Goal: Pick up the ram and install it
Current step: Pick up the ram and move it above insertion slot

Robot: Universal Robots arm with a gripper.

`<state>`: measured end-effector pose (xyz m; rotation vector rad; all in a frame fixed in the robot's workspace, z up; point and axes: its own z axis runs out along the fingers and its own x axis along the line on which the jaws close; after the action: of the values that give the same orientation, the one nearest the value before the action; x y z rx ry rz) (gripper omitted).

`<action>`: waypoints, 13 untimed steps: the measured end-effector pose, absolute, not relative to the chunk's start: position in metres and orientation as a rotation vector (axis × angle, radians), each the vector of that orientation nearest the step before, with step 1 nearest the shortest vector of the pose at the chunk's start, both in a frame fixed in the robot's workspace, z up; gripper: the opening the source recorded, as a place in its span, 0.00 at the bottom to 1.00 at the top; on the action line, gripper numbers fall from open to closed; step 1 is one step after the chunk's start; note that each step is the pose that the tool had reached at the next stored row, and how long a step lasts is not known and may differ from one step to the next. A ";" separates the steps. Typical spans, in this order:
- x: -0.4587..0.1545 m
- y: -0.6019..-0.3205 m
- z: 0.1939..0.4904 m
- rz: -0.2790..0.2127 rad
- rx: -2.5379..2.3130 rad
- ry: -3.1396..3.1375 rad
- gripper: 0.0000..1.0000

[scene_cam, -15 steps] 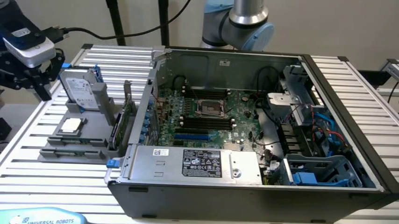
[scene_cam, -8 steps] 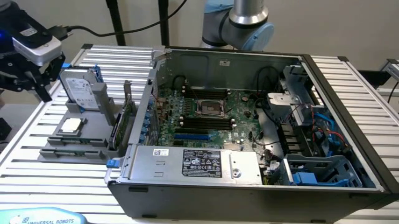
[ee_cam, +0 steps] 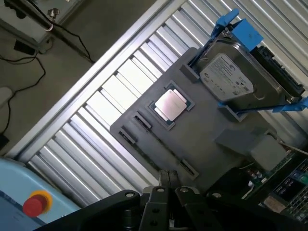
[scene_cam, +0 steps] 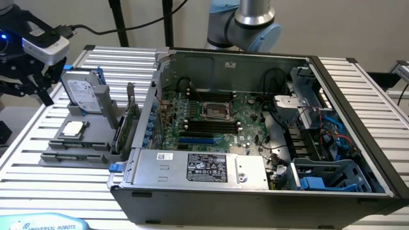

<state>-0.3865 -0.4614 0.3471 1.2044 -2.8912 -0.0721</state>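
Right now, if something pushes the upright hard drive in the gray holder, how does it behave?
The hard drive stands on edge in the gray holder, so a side push would probably tip it. Metal casing: likely stiff and heavy for its size. Its blue rails look plastic, may flex if gripped.

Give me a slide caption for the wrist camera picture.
Shut tool above a grey holder carrying a processor chip and a blue-framed hard drive.

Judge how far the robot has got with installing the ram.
Done: nothing visible; the motherboard's black slots stand empty. In hand: nothing; the gripper is shut and empty, hovering near the grey holder with the processor chip and hard drive. Left: pick-up and installation.
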 end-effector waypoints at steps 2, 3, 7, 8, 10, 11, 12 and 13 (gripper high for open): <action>-0.387 -0.461 0.346 -0.072 1.258 -2.867 0.11; -0.386 -0.461 0.346 -0.072 1.284 -2.855 0.11; -0.386 -0.461 0.344 -0.071 1.386 -2.805 0.11; -0.386 -0.461 0.344 -0.071 1.409 -2.793 0.11; -0.386 -0.461 0.343 -0.070 1.460 -2.766 0.11; -0.386 -0.461 0.342 -0.070 1.487 -2.752 0.11; -0.386 -0.461 0.342 -0.070 1.511 -2.738 0.11; -0.386 -0.461 0.341 -0.070 1.535 -2.724 0.11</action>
<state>-0.3865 -0.4614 0.3412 1.5355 -2.7236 -0.0699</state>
